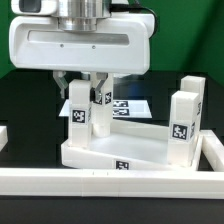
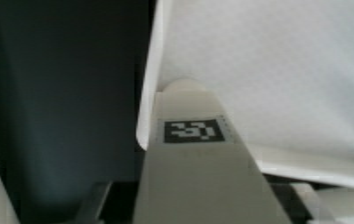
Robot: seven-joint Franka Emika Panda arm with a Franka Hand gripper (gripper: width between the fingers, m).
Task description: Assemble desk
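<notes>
Nearest the camera in the exterior view, a long low white border rail [image 1: 110,180] runs straight across the front, turning up at the exterior view's right corner. Just behind it sits the desk top [image 1: 120,148], a white tray lying flat, its long axis running across the view with a slight skew, a black-and-white tag on its front rim. Two leg blocks stand upright at its right end [image 1: 185,115], long axes vertical, tags facing out. Over on the exterior view's left corner of the top stands another leg block [image 1: 80,112], upright too, tag facing the camera. The gripper [image 1: 88,95] comes down right there, fingers narrowed and closed on that leg block. From the wrist view the leg block [image 2: 195,150] stretches away lengthwise between the fingers, tag on its face, white top beside it. Farther back, the marker board [image 1: 130,104] lies flat on the dark table.
</notes>
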